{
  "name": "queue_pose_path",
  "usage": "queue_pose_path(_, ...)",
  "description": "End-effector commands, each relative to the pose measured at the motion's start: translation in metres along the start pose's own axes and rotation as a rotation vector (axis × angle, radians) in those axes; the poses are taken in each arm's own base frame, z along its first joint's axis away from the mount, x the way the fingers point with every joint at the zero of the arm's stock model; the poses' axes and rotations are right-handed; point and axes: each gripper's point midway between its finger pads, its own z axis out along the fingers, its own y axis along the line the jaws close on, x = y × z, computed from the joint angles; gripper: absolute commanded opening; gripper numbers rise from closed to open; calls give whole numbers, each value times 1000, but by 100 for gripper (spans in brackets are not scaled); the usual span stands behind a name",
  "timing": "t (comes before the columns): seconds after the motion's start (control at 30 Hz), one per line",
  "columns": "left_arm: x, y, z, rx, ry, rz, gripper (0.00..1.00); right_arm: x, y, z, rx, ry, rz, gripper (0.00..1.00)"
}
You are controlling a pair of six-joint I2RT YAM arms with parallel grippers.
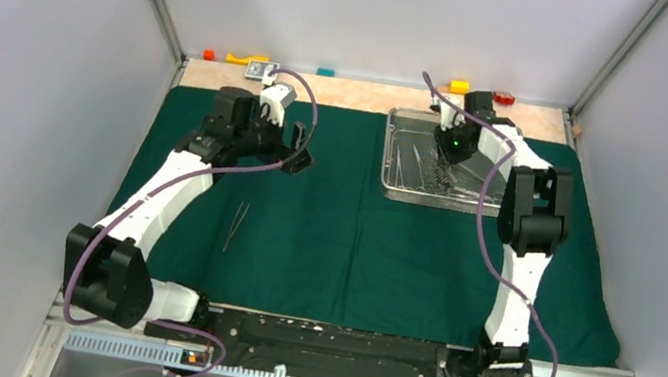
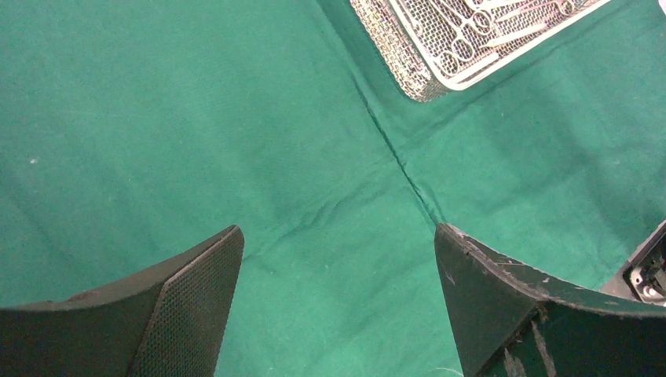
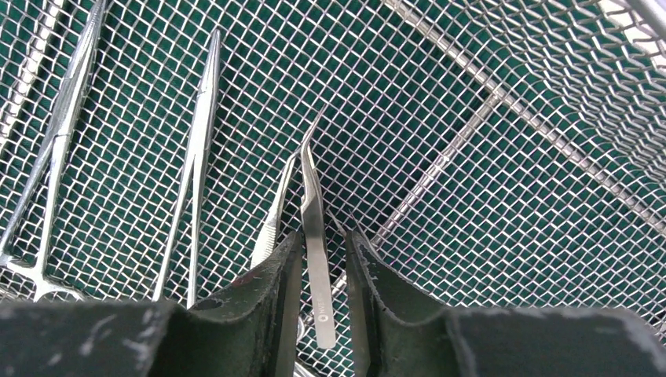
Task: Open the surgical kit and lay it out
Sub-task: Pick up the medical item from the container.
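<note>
Now, midway through laying out, the right fingers (image 3: pixel 267 314) straddle the tweezers (image 3: pixel 314 228) in the mesh tray (image 3: pixel 503 102) on the green cloth (image 2: pixel 196 118), whether pinching them cannot be told, while the left fingers (image 2: pixel 188 306) gape empty, so next probably comes a firm pinch and a straight lift.

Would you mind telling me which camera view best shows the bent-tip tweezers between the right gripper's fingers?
The right wrist view: the bent-tip tweezers appear close up, between the fingers of the right gripper, over the mesh tray. The top view hides them under that gripper; the left wrist view shows only the tray's corner.
</note>
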Motion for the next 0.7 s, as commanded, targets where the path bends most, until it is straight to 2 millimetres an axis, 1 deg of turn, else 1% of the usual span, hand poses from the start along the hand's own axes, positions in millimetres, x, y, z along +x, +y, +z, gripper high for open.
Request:
queue_pose_path(0.0, -14, -5, -6, 6, -63, 48, 96, -9, -6, -12, 17, -30, -21, 24)
queue_pose_path(0.17, -13, -4, -5, 2, -60, 45, 96, -18, -8, -16, 20, -48, -21, 13)
queue_pose_path(0.33, -15, -2, -4, -5, -61, 55, 96, -38, -13, -28, 39, -96, -25, 5)
queue_pose_path(0.57, -15, 0, -3, -10, -55, 63, 96, -68, -21, -55, 84, -174, -35, 0)
queue_pose_path(0.67, -15, 0, -2, -10, -55, 66, 96, -75, -23, -62, 95, -193, -38, 0)
